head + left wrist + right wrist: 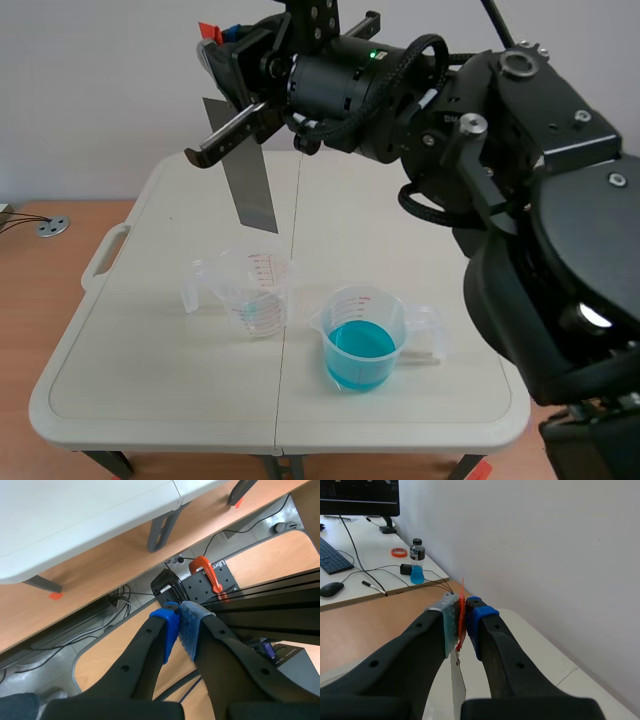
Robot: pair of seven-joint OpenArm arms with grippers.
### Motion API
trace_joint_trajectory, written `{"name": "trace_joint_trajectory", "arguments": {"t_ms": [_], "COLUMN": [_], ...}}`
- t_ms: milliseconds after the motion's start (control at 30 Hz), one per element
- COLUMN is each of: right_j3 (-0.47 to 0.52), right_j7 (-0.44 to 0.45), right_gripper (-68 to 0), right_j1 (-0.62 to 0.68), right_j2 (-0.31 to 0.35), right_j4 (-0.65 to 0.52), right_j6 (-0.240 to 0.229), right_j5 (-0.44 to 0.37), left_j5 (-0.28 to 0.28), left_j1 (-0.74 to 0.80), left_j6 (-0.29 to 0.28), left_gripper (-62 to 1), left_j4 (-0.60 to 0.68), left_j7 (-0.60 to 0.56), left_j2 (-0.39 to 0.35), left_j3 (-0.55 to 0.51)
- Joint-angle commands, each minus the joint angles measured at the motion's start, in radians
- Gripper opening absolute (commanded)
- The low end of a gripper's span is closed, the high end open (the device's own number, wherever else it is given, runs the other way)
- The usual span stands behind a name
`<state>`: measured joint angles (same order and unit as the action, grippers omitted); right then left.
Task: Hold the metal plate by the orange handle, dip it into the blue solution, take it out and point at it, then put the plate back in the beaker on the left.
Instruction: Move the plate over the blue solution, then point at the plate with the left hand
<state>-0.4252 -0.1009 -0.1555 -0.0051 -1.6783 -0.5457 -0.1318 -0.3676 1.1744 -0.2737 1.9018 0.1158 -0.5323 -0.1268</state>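
White table [150,400] at base. Right gripper [463,617] raised high, clamped on orange handle [462,592]. Left gripper [179,625] above table level, pads pressed together on nothing. Metal plate [250,175] hanging tilted above clear beaker [255,290], not touching. Blue-solution beaker [362,345] near, apart.

plate [250,190]: dull grey metal
handle [462,620]: orange-red
left beaker [262,300]: clear, red scale marks
right beaker [396,312]: clear
solution [360,345]: bright blue
table [150,400]: cream white, plain
left gripper [180,615]: black, with blue dotted pads [192,625]
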Motion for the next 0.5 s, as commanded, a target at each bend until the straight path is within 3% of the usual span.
{"name": "trace_joint_trajectory", "arguments": {"t_ms": [0,200,467], "right_j3": [0.009,0.027,0.069], "right_j7": [-0.001,-0.063,-0.105], "right_gripper": [-66.2,-66.2,-66.2], "right_j1": [0.002,0.064,0.175], "right_j2": [0.002,0.003,0.003], "right_j4": [-0.04,-0.132,-0.245], "right_j6": [0.003,0.003,0.003], "right_j5": [-0.037,-0.085,-0.108], "left_j5": [-0.007,-0.007,-0.008], "left_j1": [0.003,-0.056,-0.298], "left_j6": [-0.006,-0.006,-0.007], "left_gripper": [-59.4,-59.4,-59.4], "left_j4": [0.008,0.008,0.008], "left_j7": [-0.014,-0.01,0.028], "left_j2": [0.0,0.0,0.0], "left_j3": [0.002,0.002,0.005]}}
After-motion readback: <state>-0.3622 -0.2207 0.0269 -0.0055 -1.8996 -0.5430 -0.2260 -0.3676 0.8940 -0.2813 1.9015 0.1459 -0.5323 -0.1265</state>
